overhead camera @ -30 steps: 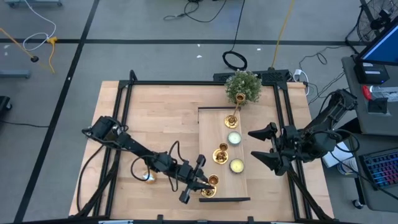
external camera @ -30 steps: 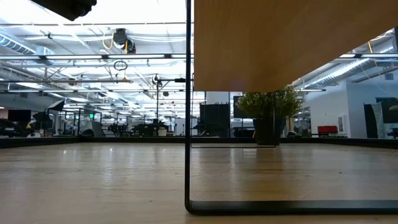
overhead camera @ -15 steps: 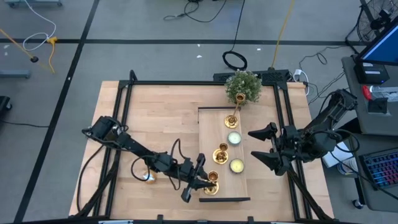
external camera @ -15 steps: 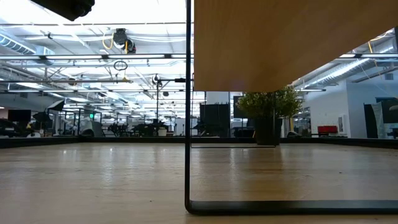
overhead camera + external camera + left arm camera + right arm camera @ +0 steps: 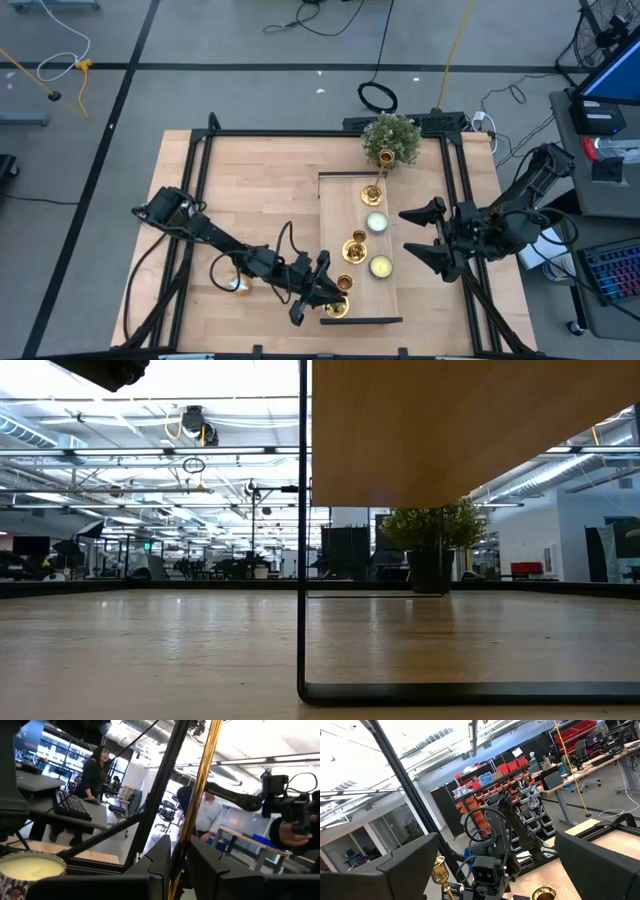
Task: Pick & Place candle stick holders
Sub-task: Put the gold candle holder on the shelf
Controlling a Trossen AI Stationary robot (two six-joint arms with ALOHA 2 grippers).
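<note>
Left pincer (image 5: 334, 293) sits at the near end of the raised pale wooden shelf board (image 5: 335, 215) on the light wood worktop (image 5: 260, 180), its jaws loosely around the slim stem of a shiny gold metal candle stick holder (image 5: 338, 306). The left wrist view confirms it: the gold stem (image 5: 196, 805) runs up between the 2 dark fingers (image 5: 161, 857), loose and close to upright (a slight lean only). Its round base looks to rest on the board near the black end rail; whether it is lifted clear, I cannot tell.

A second gold holder (image 5: 354, 248) stands mid-board, a third gold holder (image 5: 372, 194) toward the far end. 2 low tealight discs, 1 pale-yellow and 1 whitish, lie on the board as well, 1 of them (image 5: 381, 266) just beside the first holder's side. A green bushy potted plant (image 5: 390, 139) stands at the far end.

Right pincer (image 5: 428, 232) hangs off the board's right edge, jaws spread wide, empty, well apart from the first holder.

Judgement: the left arm has loosened its grip, and with the stem's long axis vertical, the next move turns on travelling straight up or down along it.

Hidden: the low view shows the board's underside, a black leg, the plant, the worktop and the room behind, but no holder. A gold object (image 5: 238, 284) beside the left arm is too small to identify.
</note>
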